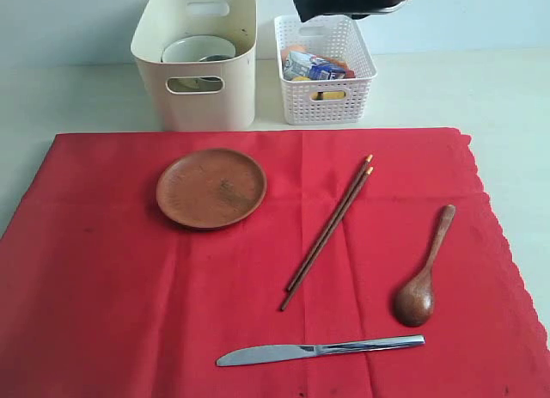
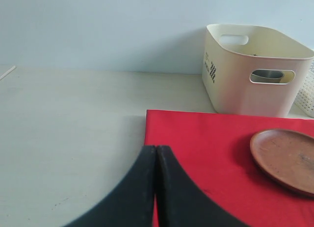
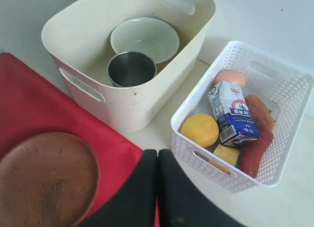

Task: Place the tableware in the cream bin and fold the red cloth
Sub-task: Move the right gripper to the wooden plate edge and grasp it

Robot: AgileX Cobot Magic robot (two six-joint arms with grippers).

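The red cloth (image 1: 258,269) lies spread flat on the table. On it rest the round brown plate (image 1: 211,187), the brown chopsticks (image 1: 327,232), the dark wooden spoon (image 1: 421,278) and the silver table knife (image 1: 318,350). Behind the cloth stands the cream bin (image 1: 198,58), holding the pale bowl (image 3: 144,38) and the steel cup (image 3: 131,68). My right gripper (image 3: 157,152) is shut and empty, high up near the white basket; part of that arm (image 1: 361,0) shows at the top of the exterior view. My left gripper (image 2: 155,148) is shut and empty, out of the exterior view.
A white lattice basket (image 1: 325,69) right of the cream bin holds a blue-white carton (image 3: 230,114), a lemon (image 3: 199,130), an egg (image 3: 230,78) and other food. Bare pale table (image 2: 68,124) lies left of the cloth.
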